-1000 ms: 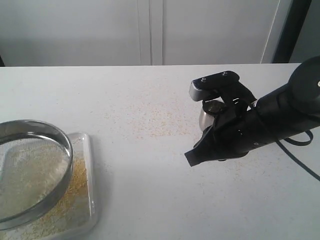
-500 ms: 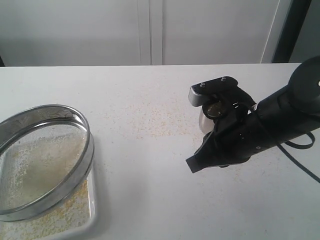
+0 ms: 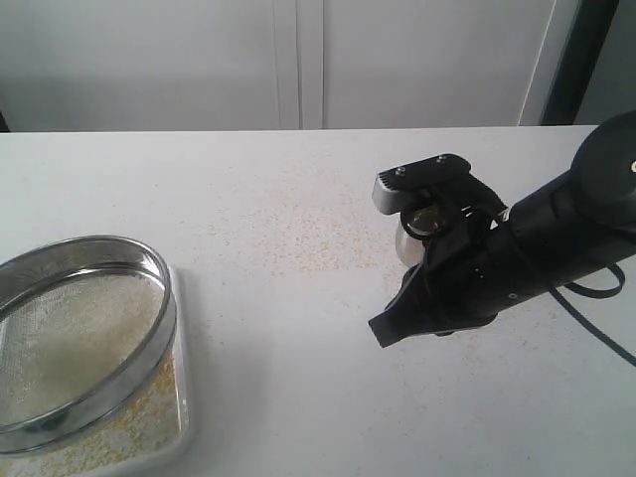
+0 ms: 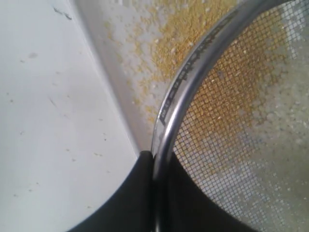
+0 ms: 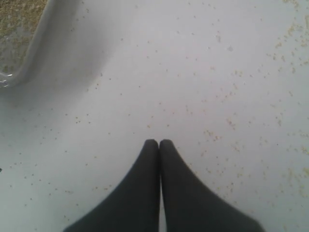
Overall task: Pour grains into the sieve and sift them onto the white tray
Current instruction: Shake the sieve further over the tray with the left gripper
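Left gripper point(image 4: 157, 163) pinching sieve point(image 3: 75, 343) rim over white tray point(image 3: 182, 422); grains point(image 4: 178, 38) on tray. Right gripper point(image 5: 159, 144) jaws pressed together, well apart from tray.

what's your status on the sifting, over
Left gripper shut on the sieve rim, sieve over the white tray. Grains on tray beneath. Right gripper shut, empty, off to the side. Nothing in the way.
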{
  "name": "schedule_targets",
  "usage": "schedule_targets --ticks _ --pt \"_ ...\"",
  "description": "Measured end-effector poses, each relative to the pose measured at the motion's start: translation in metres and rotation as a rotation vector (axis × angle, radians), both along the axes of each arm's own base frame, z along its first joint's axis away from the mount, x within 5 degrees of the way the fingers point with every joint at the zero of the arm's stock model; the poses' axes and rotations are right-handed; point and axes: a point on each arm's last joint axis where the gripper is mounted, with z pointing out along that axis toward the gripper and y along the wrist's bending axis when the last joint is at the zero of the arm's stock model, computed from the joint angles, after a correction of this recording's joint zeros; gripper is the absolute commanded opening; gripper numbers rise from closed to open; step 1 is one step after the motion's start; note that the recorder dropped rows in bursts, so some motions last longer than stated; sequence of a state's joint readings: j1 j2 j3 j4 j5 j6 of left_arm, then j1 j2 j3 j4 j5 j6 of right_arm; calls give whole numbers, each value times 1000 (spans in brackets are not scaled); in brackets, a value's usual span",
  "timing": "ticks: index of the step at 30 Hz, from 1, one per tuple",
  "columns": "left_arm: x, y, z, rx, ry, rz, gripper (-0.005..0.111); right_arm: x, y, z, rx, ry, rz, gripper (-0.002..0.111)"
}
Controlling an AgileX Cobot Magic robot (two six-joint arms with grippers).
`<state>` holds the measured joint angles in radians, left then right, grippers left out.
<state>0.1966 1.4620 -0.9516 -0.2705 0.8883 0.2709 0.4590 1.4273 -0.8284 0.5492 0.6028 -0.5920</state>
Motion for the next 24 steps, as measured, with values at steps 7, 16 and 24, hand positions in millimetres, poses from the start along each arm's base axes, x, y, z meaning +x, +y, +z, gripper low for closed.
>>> schedule_targets --ticks 7,16,24 --pt "21 12 18 85 -19 46 0 0 0 0 0 0 0 0" --pt "26 15 20 128 -39 99 0 1 0 0 1 -7 -4 0" --pt "19 3 12 169 -119 58 0 1 0 0 1 -7 -4 0"
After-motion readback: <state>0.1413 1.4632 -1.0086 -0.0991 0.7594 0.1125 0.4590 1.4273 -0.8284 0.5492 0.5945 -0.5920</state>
